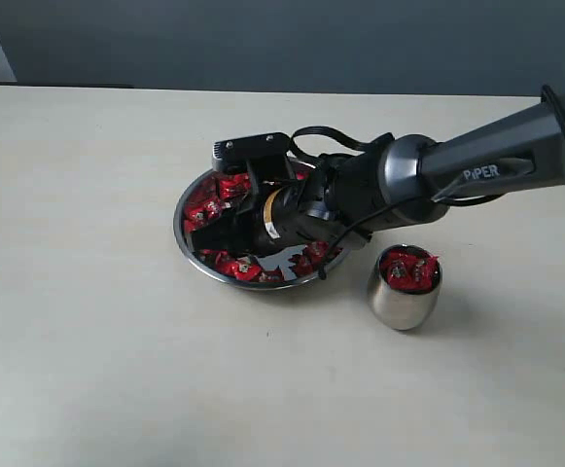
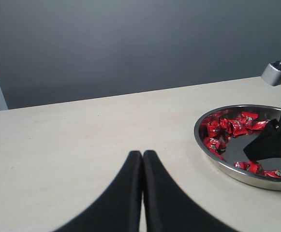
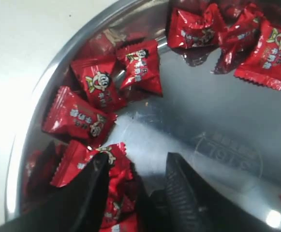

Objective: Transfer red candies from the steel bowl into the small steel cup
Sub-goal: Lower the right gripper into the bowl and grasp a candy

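Inside the steel bowl (image 3: 217,121), right pincer (image 3: 138,162) gapes among red candies (image 3: 99,87).

Even soft light, glare on steel bowl (image 3: 48,92), close wrist view slightly blurred

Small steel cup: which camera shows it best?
Exterior view: the small steel cup stands whole and upright beside the steel bowl, with red candies at its mouth. Neither wrist view shows it; both frame the bowl instead.
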`<state>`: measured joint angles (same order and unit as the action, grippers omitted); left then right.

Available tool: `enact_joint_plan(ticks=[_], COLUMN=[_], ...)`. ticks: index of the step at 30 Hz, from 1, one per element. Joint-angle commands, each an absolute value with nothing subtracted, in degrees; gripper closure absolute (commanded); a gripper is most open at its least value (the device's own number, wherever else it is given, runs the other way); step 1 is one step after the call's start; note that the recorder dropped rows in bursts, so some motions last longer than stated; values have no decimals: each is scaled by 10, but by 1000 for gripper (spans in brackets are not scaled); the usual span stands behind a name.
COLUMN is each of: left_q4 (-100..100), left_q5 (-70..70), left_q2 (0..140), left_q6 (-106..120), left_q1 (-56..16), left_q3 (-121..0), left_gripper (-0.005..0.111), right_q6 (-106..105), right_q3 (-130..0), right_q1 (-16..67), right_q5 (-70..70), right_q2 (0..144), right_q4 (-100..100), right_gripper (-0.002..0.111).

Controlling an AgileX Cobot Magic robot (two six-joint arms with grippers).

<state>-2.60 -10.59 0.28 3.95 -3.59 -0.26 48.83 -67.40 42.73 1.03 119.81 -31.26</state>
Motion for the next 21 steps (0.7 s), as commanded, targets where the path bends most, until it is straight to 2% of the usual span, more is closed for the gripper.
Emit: enact_joint_plan(ticks=[1, 17, 21], left_q4=[-27, -27, -27], left_q5=[-103, -104, -104], left_q2=[0, 0, 0], left_q6=[39, 39, 39], left_q1=[-36, -36, -36], left_q3=[0, 0, 0], left_gripper=[105, 105, 105], right_q6=[486, 486, 486], right_q3=[-677, -677, -677], right_q1=[429, 446, 446], right_q5=[7, 6, 10], right_q2=[1198, 1214, 1214], right_q4=[-299, -275, -275], right_gripper=[70, 70, 77])
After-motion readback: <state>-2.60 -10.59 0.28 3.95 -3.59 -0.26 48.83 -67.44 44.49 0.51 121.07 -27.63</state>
